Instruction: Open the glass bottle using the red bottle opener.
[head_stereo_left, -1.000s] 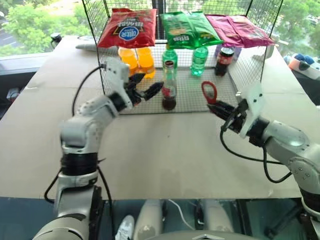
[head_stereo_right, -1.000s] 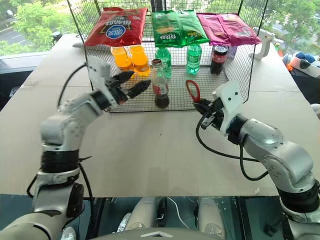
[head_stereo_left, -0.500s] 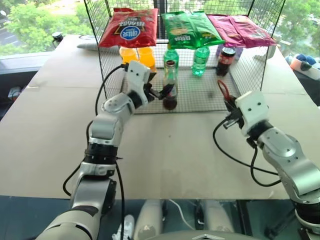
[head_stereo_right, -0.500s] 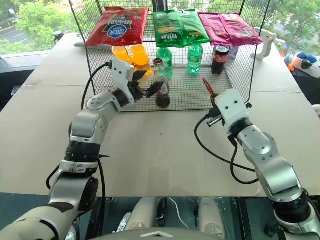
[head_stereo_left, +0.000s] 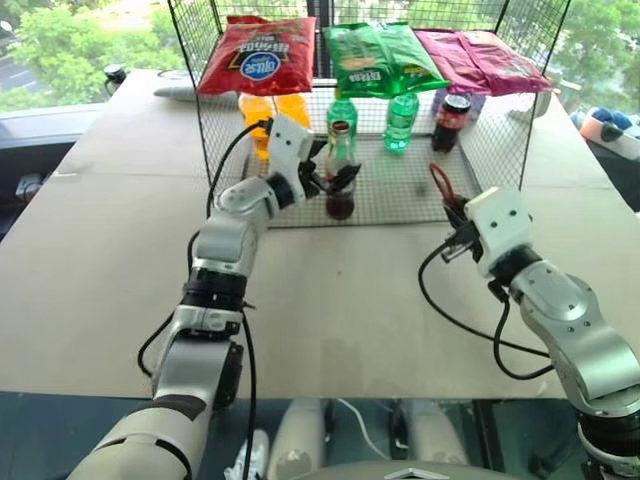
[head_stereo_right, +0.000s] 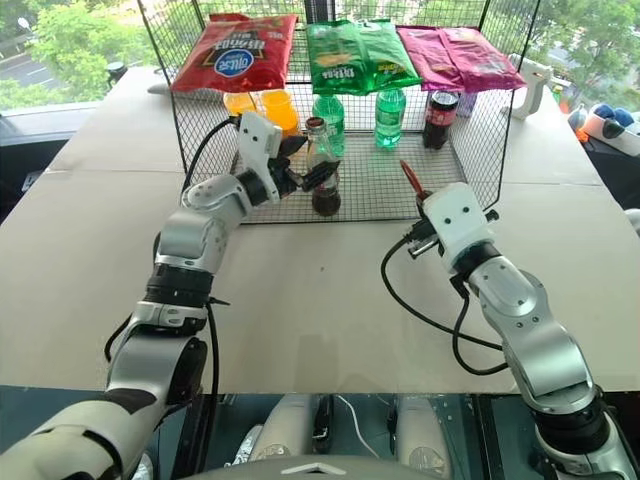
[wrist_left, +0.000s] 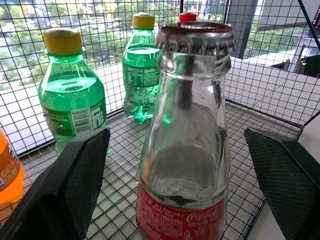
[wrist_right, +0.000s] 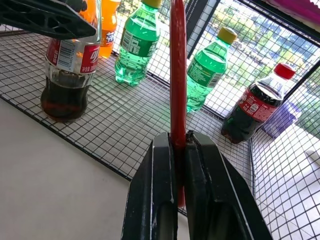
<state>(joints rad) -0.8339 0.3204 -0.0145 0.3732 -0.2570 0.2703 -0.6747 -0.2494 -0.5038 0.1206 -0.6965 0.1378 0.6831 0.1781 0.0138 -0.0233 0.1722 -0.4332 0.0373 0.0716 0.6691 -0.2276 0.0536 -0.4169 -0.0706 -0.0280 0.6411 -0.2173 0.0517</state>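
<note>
Bottle-steadying is the step in hand, as I judge it. The glass bottle stands upright on the wire floor of the mesh rack, near that floor's front edge and left of its middle, cap still on. The left gripper has its jaws wide apart with one finger either side of the bottle's upper body; the left wrist view shows a clear gap on both sides, so nothing is held yet. The right gripper, over the worktop just in front of the rack's front edge toward its right side, has its jaws shut tight on the handle of the red bottle opener, which stands up edge-on.

To do this well, the left jaws should probably close squarely on the glass at about the label, low enough to leave the neck and cap free. The bottle is tall and slim, so a skewed squeeze could tip it on the wire. Only once it is firm should the opener's ring come over the cap.

Counted: one glass bottle, one red opener, two green bottles, two orange bottles, one dark red-capped soda bottle, and three snack bags on the rack's top: red, green, purple.
</note>
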